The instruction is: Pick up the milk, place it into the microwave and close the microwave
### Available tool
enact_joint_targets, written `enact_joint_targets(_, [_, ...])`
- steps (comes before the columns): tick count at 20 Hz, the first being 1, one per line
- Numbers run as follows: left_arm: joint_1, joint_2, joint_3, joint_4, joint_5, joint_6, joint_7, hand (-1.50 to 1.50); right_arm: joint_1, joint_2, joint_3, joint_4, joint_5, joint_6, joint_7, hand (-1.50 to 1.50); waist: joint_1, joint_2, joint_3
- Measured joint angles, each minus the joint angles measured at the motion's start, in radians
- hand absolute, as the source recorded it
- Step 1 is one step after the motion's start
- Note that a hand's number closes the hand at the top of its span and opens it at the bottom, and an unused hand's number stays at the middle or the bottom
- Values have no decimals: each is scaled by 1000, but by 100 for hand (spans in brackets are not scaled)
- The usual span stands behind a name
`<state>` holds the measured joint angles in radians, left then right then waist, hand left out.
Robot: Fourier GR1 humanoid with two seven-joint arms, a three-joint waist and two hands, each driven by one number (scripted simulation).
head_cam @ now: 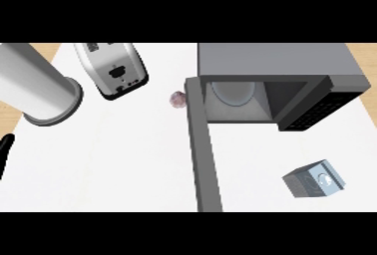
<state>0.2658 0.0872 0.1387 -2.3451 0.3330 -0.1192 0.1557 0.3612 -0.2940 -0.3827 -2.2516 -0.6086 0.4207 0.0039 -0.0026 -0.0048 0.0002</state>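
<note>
Spanning white counter (110,164), wood edges

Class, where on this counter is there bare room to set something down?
The widest bare patch lies left of the open microwave door, below the toaster and cylinder. A smaller patch surrounds the milk, right of the door. It is crowded between the toaster and the microwave.
</note>
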Motion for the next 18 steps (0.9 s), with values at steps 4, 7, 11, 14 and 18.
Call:
enact_joint_targets(4, [92,-6,30,-20,24,-53,-11,-150,30,31,-26,21,43,41,-18,-150,5,1,0])
enact_joint_targets(7, [131,-4,72,-19,41,-91,-22,-150,2,34,-38,76,86,58,-32,-150,10,2,0])
enact_joint_targets(11, [178,-1,120,-19,59,-138,-36,-150,-10,62,-35,143,160,63,-54,-150,15,2,0])
enact_joint_targets(14, [218,-15,126,-23,68,-164,-44,-150,-21,87,-29,216,233,68,-97,-150,19,1,0])
enact_joint_targets(18, [259,-31,146,-18,78,-212,-82,-150,-51,105,-35,346,350,59,-180,-150,22,2,0])
